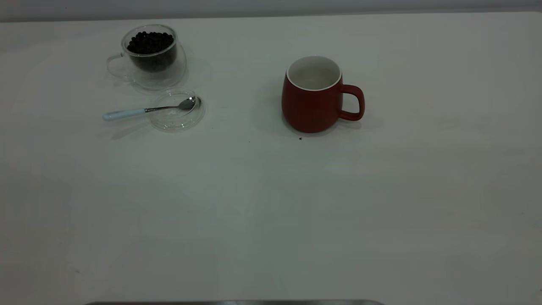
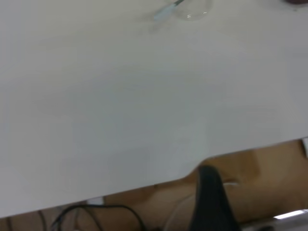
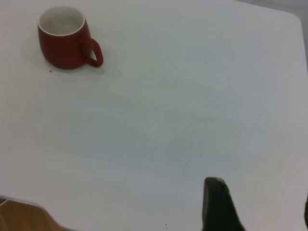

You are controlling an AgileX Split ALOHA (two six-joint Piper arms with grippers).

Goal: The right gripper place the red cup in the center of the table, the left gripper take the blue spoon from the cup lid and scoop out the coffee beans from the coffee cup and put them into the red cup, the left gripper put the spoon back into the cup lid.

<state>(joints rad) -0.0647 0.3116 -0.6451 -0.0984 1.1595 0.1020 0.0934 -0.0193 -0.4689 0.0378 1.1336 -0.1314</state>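
Observation:
The red cup (image 1: 311, 106) stands upright and empty near the middle of the table (image 1: 271, 203), its handle toward the right; it also shows in the right wrist view (image 3: 62, 43). The coffee cup (image 1: 152, 59) at the far left holds the coffee beans (image 1: 150, 42). The cup lid (image 1: 175, 112) lies just in front of it. The blue spoon (image 1: 139, 111) rests with its bowl in the lid and its handle out to the left. Neither arm shows in the exterior view. The left gripper (image 2: 260, 202) hangs open past the table's near edge, far from the spoon (image 2: 166, 10). The right gripper (image 3: 260, 197) is open above bare table, far from the cup.
A small dark speck (image 1: 300, 138) lies just in front of the red cup. In the left wrist view the table edge (image 2: 144, 185) drops to a brown floor with a black cable (image 2: 96, 209). A rounded table corner (image 3: 291, 17) shows in the right wrist view.

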